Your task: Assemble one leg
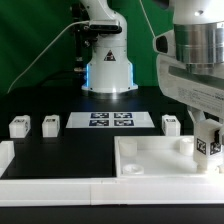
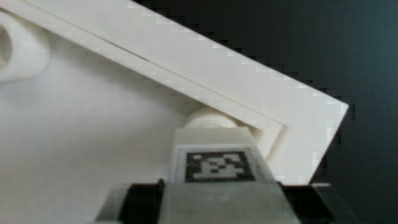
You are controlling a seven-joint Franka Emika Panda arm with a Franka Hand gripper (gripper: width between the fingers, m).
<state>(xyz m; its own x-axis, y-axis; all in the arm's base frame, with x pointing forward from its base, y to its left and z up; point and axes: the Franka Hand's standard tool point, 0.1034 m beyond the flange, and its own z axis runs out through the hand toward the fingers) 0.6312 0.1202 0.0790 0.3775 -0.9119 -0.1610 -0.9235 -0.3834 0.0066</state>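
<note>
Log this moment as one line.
claw: shut on leg | leg: at slab corner, seating unclear | three other legs: on table

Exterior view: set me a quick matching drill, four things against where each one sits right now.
Things
1. held leg
2. marker board
3. pair of loose legs
4. single loose leg

Places
A. on the table, at the exterior view's far left
B. just beside the marker board, on the exterior view's right of it
C. in the gripper, at the white slab's corner on the exterior view's right
D. flat on the table, in front of the robot base

Pairs: 1-C, 2-D, 3-A, 4-B
</note>
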